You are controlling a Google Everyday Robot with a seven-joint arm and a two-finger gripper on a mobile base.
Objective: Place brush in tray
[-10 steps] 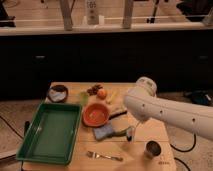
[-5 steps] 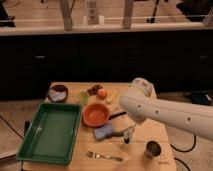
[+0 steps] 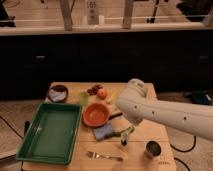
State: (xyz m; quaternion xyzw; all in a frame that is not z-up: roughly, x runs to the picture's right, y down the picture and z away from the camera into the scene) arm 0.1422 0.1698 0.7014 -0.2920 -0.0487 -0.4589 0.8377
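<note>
Green tray (image 3: pixel 50 131), one, sits left on the worktop (image 3: pixel 137 159); one brush (image 3: pixel 119 131) lies outside it, beside one blue sponge (image 3: pixel 105 133); one fork (image 3: pixel 105 156); the white arm (image 3: pixel 165 114) bends down from the right; pincer (image 3: pixel 124 140) well above the table, grip impossible to tell.

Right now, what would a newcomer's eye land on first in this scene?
The big white arm reaching in from the right over the wooden table, its pincer well above the table's front middle. Then the large green tray at the picture's left, with an orange bowl beside it.
</note>
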